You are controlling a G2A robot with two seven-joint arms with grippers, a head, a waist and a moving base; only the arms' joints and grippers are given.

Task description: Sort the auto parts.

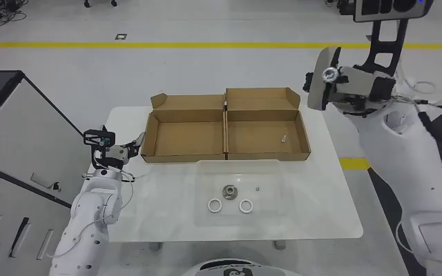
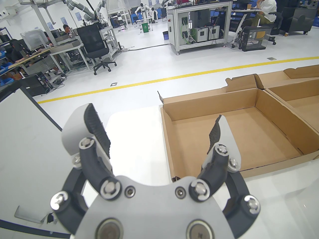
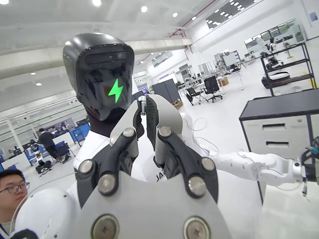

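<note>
On the surface (image 1: 159, 200), two boxes sit side by side at the far half: left box (image 1: 185, 138) touching right box (image 1: 255, 136), with a bolt (image 1: 283, 138) inside the right one. Just near of them is the tray (image 1: 276, 210), with the hub (image 1: 227, 190) at its middle. The left ring (image 1: 215, 205) and right ring (image 1: 246, 205) lie nearer. The left gripper (image 1: 135, 146) hangs just left of the left box.

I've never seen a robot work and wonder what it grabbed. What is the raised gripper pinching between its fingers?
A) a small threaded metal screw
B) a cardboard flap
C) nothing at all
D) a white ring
A: the right wrist view shows the right gripper shut on a small threaded screw, while both white rings lie in the clear tray.
</note>
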